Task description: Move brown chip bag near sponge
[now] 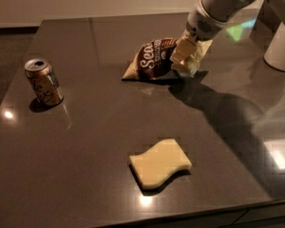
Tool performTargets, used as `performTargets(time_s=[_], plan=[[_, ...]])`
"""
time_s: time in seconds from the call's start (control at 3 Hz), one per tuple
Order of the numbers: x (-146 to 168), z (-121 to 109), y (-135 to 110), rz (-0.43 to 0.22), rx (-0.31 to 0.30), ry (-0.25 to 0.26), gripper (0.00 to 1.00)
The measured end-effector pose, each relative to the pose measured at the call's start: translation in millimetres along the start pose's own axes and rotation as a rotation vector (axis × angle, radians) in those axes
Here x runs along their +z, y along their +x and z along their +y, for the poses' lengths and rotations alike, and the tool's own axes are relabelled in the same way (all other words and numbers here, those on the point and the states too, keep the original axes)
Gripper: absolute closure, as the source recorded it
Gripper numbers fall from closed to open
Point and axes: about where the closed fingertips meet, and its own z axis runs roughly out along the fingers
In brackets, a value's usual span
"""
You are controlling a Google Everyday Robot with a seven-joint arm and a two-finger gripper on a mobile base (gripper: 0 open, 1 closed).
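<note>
A tan soda can (43,82) stands upright at the left of the dark, glossy worktop (85,141), well apart from everything else. Nearer the front edge and right of the middle lies the sponge (160,163), flat, pale yellow, with wavy sides. Farther back, well apart from the sponge, sits the brown chip bag (152,61), its left corner on the worktop and its white lettering facing forward. The pincer (186,58) comes down from the upper right and meets the bag's right end; whether it grips the bag cannot be told. A white rounded object (280,46) stands at the far right.
</note>
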Motion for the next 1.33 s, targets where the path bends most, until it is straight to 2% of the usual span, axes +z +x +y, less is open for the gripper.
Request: performTargets(time_s=[0.33,0.67,1.0,1.33], plan=[[-16,31,-3,-0.01,-0.061,-0.022,0.94],[-31,58,1,-0.014,-0.107,-0.04,1.0],[-45,89,7,-0.017,-0.168,-0.058,1.0],[-66,130,15,-0.027,-0.267,-0.093,1.0]])
